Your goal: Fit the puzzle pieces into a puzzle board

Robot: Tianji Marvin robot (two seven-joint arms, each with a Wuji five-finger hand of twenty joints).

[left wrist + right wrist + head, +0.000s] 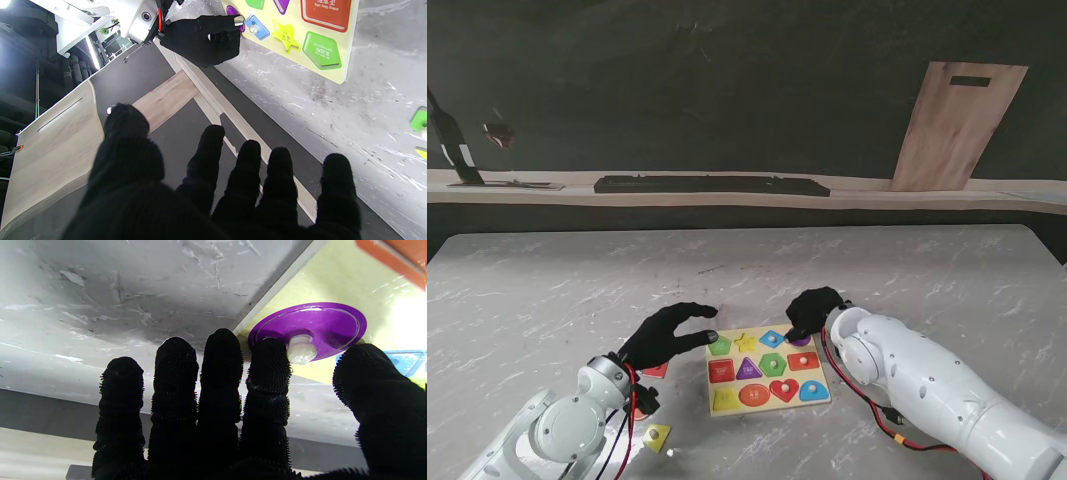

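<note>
Nearest to me a loose yellow piece (pixel 657 436) lies on the table (pixel 547 290), not yet placed. Beside it my left hand (pixel 667 336) hovers with fingers spread and holds nothing. The puzzle board (pixel 767 367) is about half full. At its far right corner my right hand (pixel 812 312) touches the knob of the purple round piece (pixel 308 329) with index finger and thumb, half closed. I judge it is being seated; next comes a gentle press, then release.

Left hand (pixel 670 335) spread, empty; right hand (pixel 812 310) fingers curled.
</note>
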